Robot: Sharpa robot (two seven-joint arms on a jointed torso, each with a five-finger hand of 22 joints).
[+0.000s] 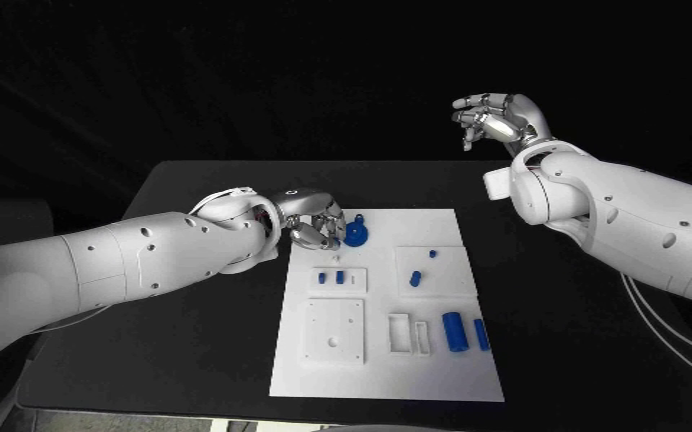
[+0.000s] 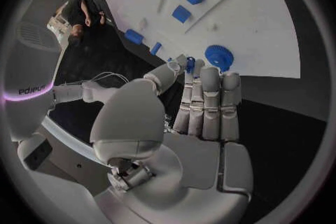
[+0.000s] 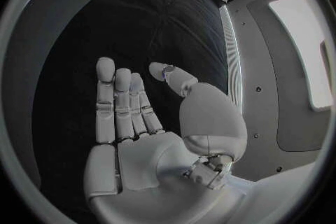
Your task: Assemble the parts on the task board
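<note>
Fingers (image 2: 190,75) of the left hand (image 1: 307,217) are pinched on a small blue part (image 2: 190,63) beside the gear (image 1: 356,231); seating is judged next. The right hand (image 1: 498,120) is held open, empty.

Dim surroundings, fisheye-warped wrist views

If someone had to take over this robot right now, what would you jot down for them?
Left hand: at the task board's far left corner, pinching a small blue piece beside the blue gear.
Right hand: raised beyond the table, open, holding nothing.
Loose on the board: two blue cylinders near right, small blue parts mid-board.
Done: cannot tell. Left: most parts still unplaced.
</note>
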